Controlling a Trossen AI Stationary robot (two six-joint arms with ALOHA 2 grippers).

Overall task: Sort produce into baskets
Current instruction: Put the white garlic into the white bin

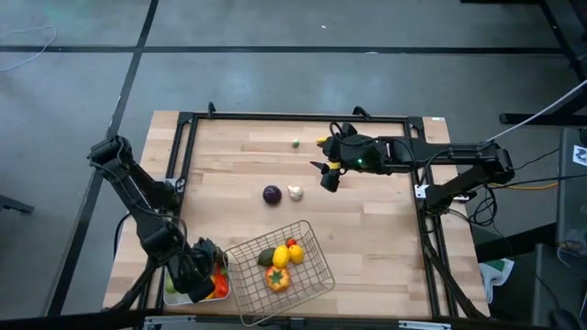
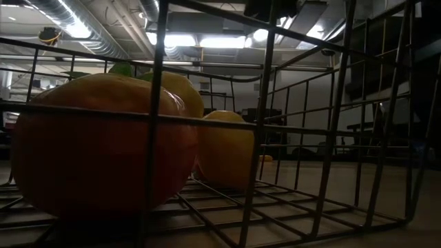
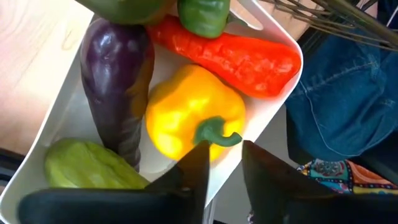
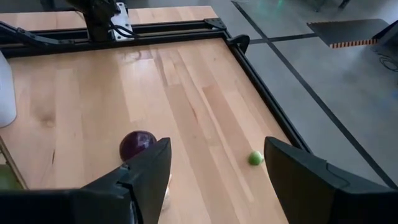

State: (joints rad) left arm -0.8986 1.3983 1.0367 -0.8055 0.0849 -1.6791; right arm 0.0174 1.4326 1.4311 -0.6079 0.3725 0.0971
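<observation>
Because the left gripper (image 3: 221, 163) hangs just over the white rounded plastic tray (image 3: 268, 118) with its fingers slightly parted around the green stem of a yellow bell pepper (image 3: 193, 112) lying there, I judge it is letting that pepper go among the purple eggplant (image 3: 117, 74) and orange carrot-like piece (image 3: 236, 57). The square silver wire basket (image 1: 316, 278) beside it holds lemons and an orange pepper. The right gripper (image 4: 217, 180), fingers wide apart and empty, hovers over the wooden table (image 4: 186, 93) near the round purple onion (image 4: 137, 144), likely its next pick; a small green piece (image 4: 255, 158) lies closer still.

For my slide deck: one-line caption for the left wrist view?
Left gripper over the white tray, just above a yellow pepper beside eggplant.
</observation>
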